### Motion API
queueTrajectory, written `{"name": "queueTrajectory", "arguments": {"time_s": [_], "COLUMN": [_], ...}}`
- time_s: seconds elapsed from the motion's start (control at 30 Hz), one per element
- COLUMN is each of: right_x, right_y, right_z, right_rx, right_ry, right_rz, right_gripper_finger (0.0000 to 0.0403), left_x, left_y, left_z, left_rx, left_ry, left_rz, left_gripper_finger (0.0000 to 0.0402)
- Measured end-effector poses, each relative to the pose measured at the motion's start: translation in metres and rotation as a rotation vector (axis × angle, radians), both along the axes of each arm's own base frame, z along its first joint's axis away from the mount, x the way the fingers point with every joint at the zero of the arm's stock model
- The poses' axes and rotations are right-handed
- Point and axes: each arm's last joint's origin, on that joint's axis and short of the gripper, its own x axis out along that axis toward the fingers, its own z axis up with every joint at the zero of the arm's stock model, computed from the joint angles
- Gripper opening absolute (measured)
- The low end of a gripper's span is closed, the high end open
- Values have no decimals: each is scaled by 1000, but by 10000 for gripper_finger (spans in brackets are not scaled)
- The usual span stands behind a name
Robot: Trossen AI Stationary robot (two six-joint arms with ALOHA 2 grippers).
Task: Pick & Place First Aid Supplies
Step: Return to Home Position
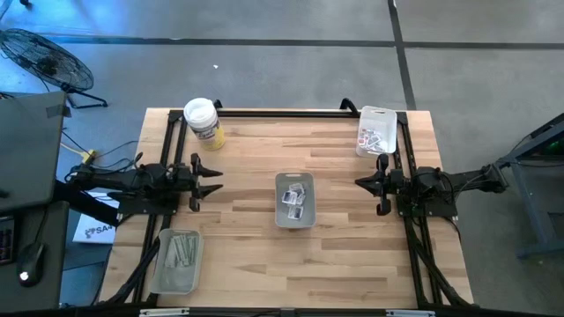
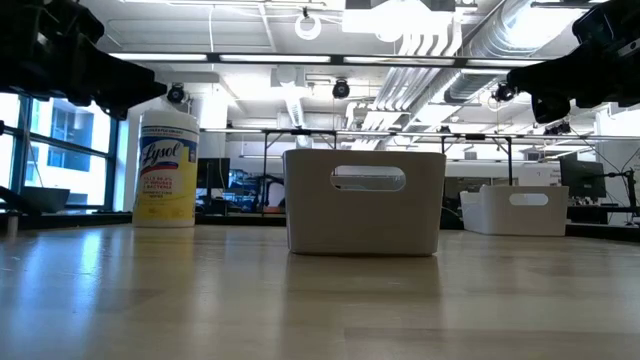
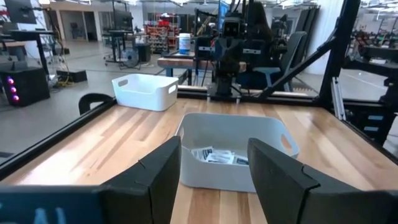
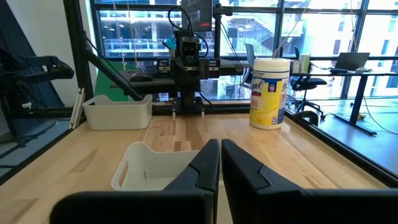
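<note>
At the centre of the table stands the middle bin, a pale grey open tub with cut-out handles. It holds a loose heap of squarish white packets. The left wrist view shows these white packets lying on the floor of the same bin, some overlapping.

At the far right corner a second bin holds more small packets, white with touches of red, gathered toward its nearer end. In the low view this bin sits behind and to the right of the middle bin, and its contents are hidden by its walls.

At the near left corner a third bin holds narrow green-beige strips, lying roughly lengthwise. None of the packets lie loose on the wood.

A white-lidded round tub with a yellow label stands upright at the far left, apart from all three bins.

The left gripper hangs over the left side of the table, facing the middle bin, with its fingers partly open and nothing between them. The right gripper hangs over the right side, facing inward, with its fingers drawn almost together, only a sliver of gap showing, and gripping nothing.
</note>
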Motion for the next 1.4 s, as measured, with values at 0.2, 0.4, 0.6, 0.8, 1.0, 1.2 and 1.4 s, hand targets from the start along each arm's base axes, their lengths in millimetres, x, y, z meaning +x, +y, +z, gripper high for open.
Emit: {"name": "queueTrajectory", "arguments": {"time_s": [0.2,0.4,0.6,0.8,1.0,1.2,1.4], "right_x": [0,0,0,0,0,0,0], "right_y": [0,0,0,0,0,0,0], "right_z": [0,0,0,0,0,0,0], "right_rx": [0,0,0,0,0,0,0], "right_ry": [0,0,0,0,0,0,0], "right_rz": [0,0,0,0,0,0,0], "right_gripper_finger": [12,12,12,12,12,12,12], "left_x": [0,0,1,1,1,1,1], "left_y": [-1,-1,-1,-1,-1,-1,-1], "left_z": [-1,-2,-3,-3,-4,-3,-3], "left_rx": [-2,29,40,97,130,135,152], "left_ry": [7,20,17,24,29,27,27], "left_rz": [-42,-39,-32,-32,-30,-30,-29], "left_gripper_finger": [184,184,184,184,184,184,184]}}
